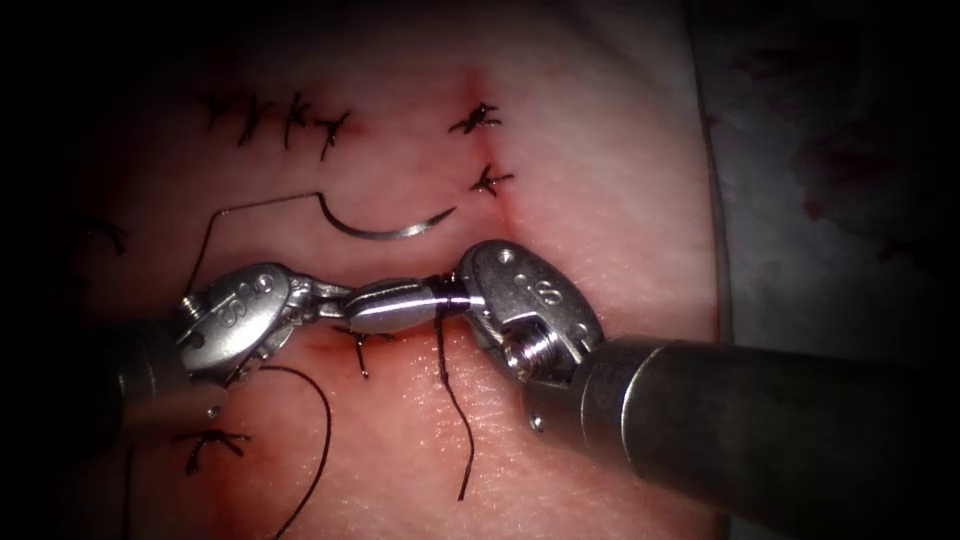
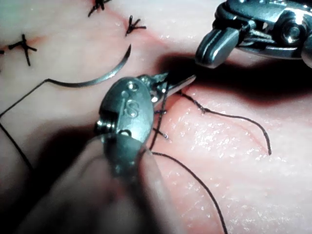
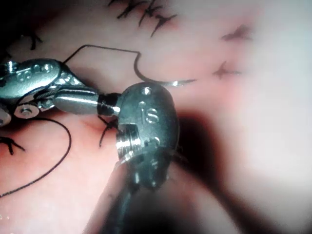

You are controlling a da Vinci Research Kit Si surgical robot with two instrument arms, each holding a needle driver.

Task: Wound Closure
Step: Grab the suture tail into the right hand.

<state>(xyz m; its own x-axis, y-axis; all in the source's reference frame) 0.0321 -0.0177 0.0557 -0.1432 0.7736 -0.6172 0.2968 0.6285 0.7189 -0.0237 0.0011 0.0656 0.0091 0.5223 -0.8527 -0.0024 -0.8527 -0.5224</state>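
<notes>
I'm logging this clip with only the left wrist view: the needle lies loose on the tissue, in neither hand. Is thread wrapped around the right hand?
Observer: Yes. In the endoscope view, thread sits as a dark band round the right hand, at the root of its shut jaws. The needle rests free on the tissue.
Operator: Does either hand grip thread?
Observer: I cannot tell in any view, for the right hand or the left hand.
Operator: Are there stitches outside my view?
Observer: A row of stitches runs above the needle's thread end.
Operator: Anything lower down?
Observer: One more stitch lies below the left hand.
</notes>
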